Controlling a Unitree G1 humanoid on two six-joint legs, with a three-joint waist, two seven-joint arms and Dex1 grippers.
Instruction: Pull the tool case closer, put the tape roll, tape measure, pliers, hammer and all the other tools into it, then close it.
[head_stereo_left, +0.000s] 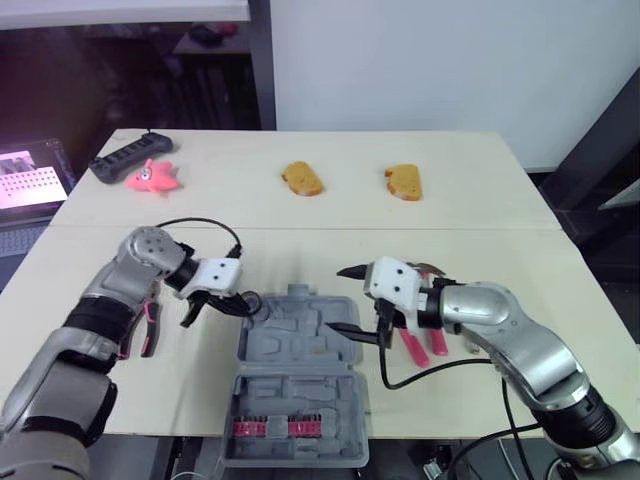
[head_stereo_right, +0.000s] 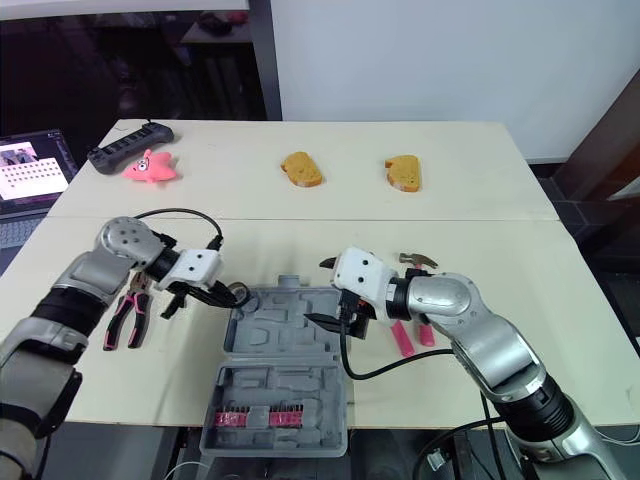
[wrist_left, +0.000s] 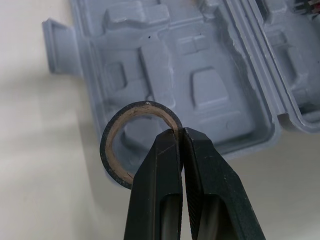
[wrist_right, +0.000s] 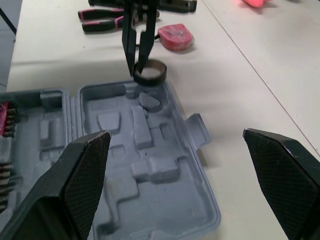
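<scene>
- The tape roll (wrist_right: 150, 75) is being pinched by its wall in the left gripper (wrist_left: 181, 131), over the far left corner of the open tool case (head_stereo_left: 300, 340).
- The right gripper (head_stereo_left: 336, 298) is being held wide and empty above the case.
- Packing is judged to be starting; next, the roll needs lowering into a recess and releasing.
- Pliers (head_stereo_right: 130, 315), tape measure (wrist_right: 176, 37) and hammer (head_stereo_right: 402, 338) are lying outside.

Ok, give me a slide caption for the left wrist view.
Left hand pinching the tape roll by its rim at a corner of the open case.
</scene>
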